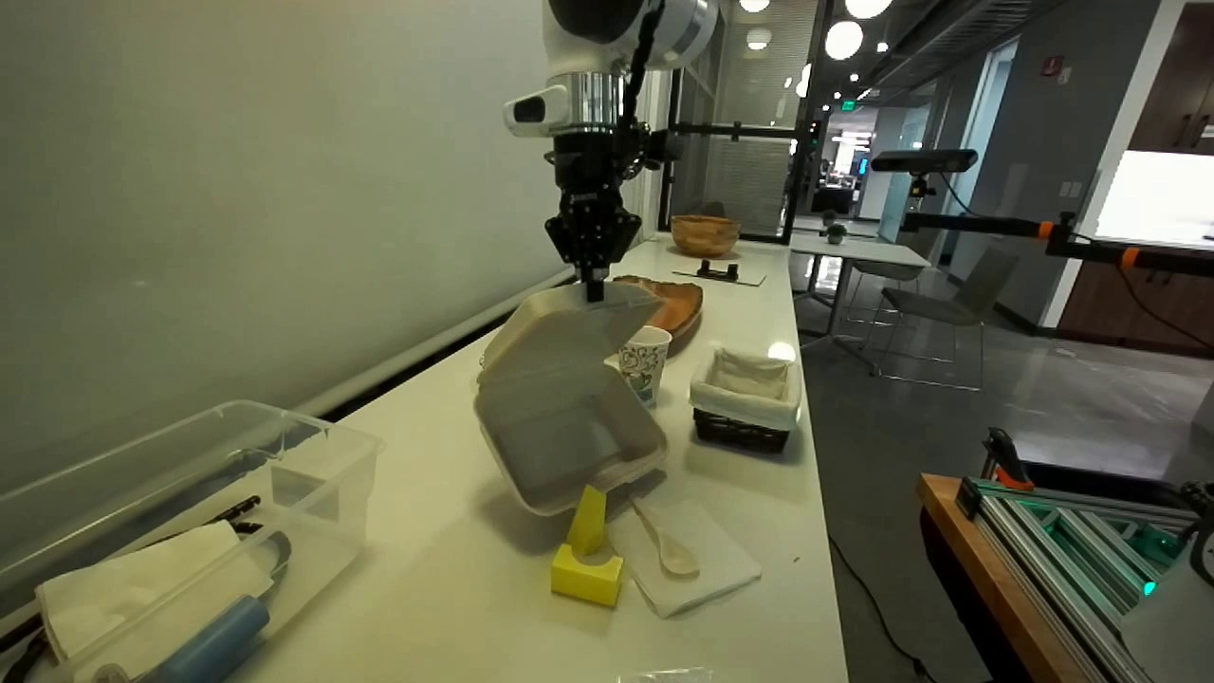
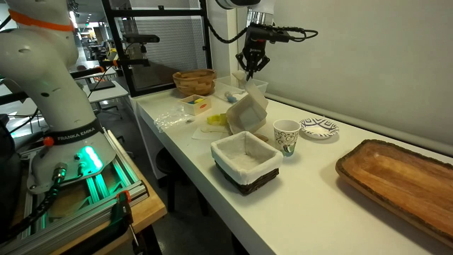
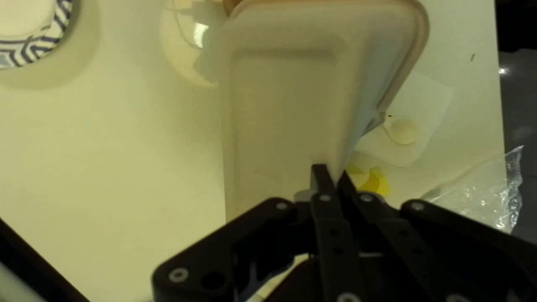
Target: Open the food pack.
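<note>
The food pack is a cream-white foam clamshell (image 1: pixel 569 436) that stands open and tilted above the white table. Its lid is swung up from the base, and its inside faces the camera in an exterior view. It also shows open in an exterior view (image 2: pixel 247 115). In the wrist view the lid's outer face (image 3: pixel 285 109) fills the middle. My gripper (image 1: pixel 595 292) points down, with its fingers closed on the lid's raised edge. In the wrist view the fingertips (image 3: pixel 333 174) pinch that edge. I cannot tell whether the base touches the table.
A paper cup (image 2: pixel 286 136) and a cloth-lined dark basket (image 2: pixel 246 159) stand close to the pack. A yellow block (image 1: pixel 586 560) and a wooden spoon on a napkin (image 1: pixel 711 569) lie beside it. A clear bin (image 1: pixel 351 474) stands near the wall. A wooden tray (image 2: pixel 396 180) lies farther along.
</note>
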